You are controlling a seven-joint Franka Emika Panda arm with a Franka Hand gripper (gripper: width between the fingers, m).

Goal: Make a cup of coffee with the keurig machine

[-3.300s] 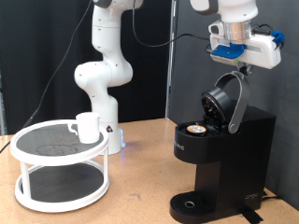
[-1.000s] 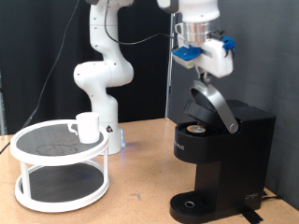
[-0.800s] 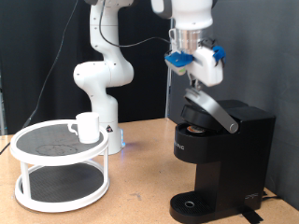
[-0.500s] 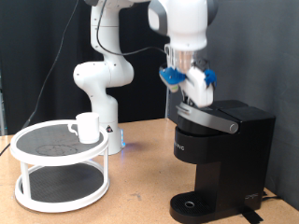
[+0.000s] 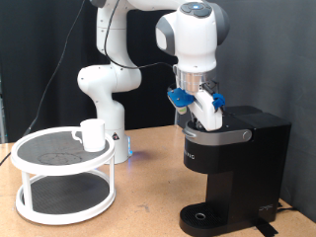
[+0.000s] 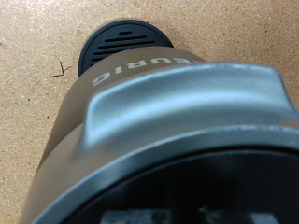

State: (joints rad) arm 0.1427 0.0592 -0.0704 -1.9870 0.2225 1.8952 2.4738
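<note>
The black keurig machine stands at the exterior view's right, its lid down flat. My gripper presses on the front of that lid from above; its fingers are mostly hidden by the lid's rim. The wrist view shows no fingers, only the silver lid handle close up and the round drip base beyond it on the table. The white cup stands on the upper tier of a white stand, far from the gripper.
The white two-tier round stand is at the exterior view's left. The arm's white base stands behind it, in front of a dark curtain. The wooden table lies bare between stand and machine.
The lid was open and upright with a pod showing in the chamber. My gripper swung it forward and down; it now lies shut and the pod is hidden.
</note>
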